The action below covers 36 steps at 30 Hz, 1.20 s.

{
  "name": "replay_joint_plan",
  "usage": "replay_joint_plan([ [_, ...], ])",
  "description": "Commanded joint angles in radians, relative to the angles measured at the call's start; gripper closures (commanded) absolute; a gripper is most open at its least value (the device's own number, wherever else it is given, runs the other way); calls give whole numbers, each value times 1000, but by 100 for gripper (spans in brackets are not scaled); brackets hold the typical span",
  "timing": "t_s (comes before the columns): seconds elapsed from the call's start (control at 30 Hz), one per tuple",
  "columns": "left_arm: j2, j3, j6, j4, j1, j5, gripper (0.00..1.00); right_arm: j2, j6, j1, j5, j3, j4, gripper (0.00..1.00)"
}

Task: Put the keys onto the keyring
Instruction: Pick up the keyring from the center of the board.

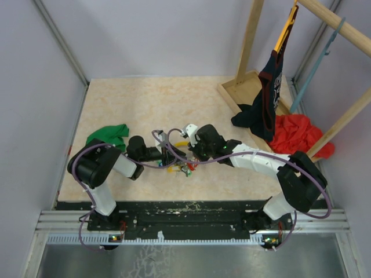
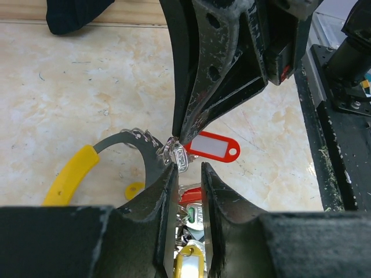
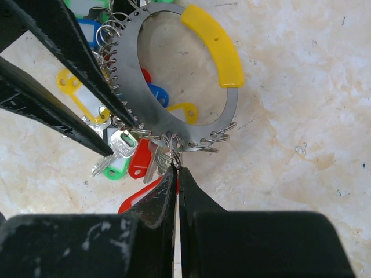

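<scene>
My left gripper (image 2: 188, 169) is slightly open by the keyring (image 3: 231, 110). My right gripper (image 3: 177, 169) is pinched closed, tips against the loop of a red-tagged key (image 2: 211, 146).

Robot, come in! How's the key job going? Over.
Left gripper slightly open by keyring. Right gripper shut on red-tag key, right at the ring. Other keys bunched underneath, crowding.

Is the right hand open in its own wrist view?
No, the right hand is shut, its fingertips meeting beside the keyring.
</scene>
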Motion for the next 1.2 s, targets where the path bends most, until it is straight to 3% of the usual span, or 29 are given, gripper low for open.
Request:
replay_joint_plan([
  [0.0,-3,4,54,-4,-9,3,72,-59,-40,2,-45,44,61,100],
  [0.37,-25,44,200,-148,-34,-68,70,-53,-70,10,-100,61,57,100],
  [0.77,-10,67,233,-157,-48,-24,71,-28,-94,25,-134,91,43,100],
  [0.87,-10,70,232,-153,-51,-17,79,-20,-97,26,-146,101,36,100],
  [0.97,-11,71,225,-149,-53,-21,98,-18,-85,27,-154,105,36,100],
  [1.07,-26,54,215,-136,-53,-55,100,-30,-45,26,-131,101,29,99],
  [1.17,-54,32,217,-137,-52,-87,100,-57,2,2,-128,79,41,79],
])
